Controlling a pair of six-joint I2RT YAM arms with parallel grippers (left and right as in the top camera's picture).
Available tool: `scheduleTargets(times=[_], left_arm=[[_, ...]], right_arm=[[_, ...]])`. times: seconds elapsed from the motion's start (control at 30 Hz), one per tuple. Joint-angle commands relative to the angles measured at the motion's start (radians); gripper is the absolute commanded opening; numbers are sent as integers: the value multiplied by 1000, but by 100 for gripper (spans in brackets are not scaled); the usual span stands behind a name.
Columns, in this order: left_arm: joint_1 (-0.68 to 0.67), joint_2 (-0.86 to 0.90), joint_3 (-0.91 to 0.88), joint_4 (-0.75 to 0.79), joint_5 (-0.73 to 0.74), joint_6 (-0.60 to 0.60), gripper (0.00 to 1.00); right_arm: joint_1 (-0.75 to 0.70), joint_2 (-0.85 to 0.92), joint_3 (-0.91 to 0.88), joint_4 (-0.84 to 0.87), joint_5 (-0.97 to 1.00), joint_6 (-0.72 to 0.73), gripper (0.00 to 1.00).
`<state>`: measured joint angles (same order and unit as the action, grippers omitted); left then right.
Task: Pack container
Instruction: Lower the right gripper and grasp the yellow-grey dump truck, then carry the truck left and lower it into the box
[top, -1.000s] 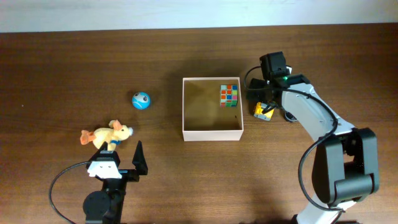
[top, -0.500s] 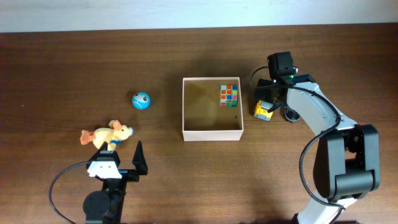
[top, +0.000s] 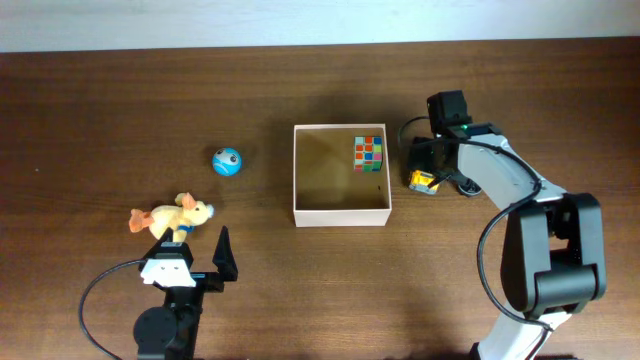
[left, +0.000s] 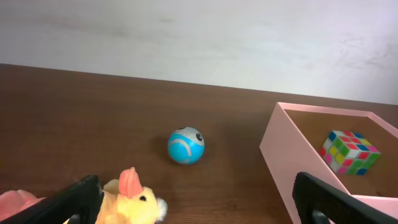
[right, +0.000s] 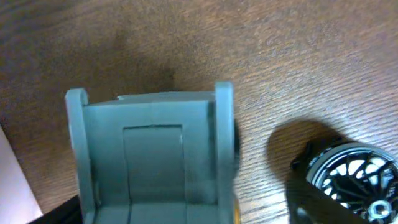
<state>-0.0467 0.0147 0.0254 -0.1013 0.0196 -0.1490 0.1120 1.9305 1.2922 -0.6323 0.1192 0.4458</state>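
— Where's the box?
— Mid-worktop, open side up, with white walls and a tan floor. A cube lies in its far right corner.

— What's around your right claw?
— It hangs just right of the box, over a yellow toy that sits near the box's right wall. A black wheel lies on the wood just right of the toy. My wrist view there is filled by a gray slab with raised edges and a sliver of yellow under it. The wheel is cut off at that view's lower right corner.

— Is that claw gripping?
— Not yet. From above, my own arm and wrist cover it. The wrist view shows only dark blurs along the bottom edge. Whether it touches the toy is hidden.

— And the left?
— My left claw is spread wide with nothing in it. It is raised at the near edge, well apart from the box. A plush lies just ahead of it, cut off at the bottom of the wrist view. A blue ball sits farther back, left of the box.
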Motion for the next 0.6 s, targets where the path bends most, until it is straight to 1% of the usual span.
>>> scheduleTargets(times=[0.0, 0.13, 0.23, 0.57], left_arm=[[-3, -1, -6, 3, 11, 20, 99], [-3, -1, -6, 3, 11, 20, 99], [-3, -1, -6, 3, 11, 20, 99], [-3, -1, -6, 3, 11, 20, 99]], right_arm=[[-1, 10, -9, 8, -8, 0, 71], [-1, 10, -9, 12, -8, 0, 61], [-1, 10, -9, 13, -7, -5, 56], [-1, 7, -8, 13, -15, -59, 53]])
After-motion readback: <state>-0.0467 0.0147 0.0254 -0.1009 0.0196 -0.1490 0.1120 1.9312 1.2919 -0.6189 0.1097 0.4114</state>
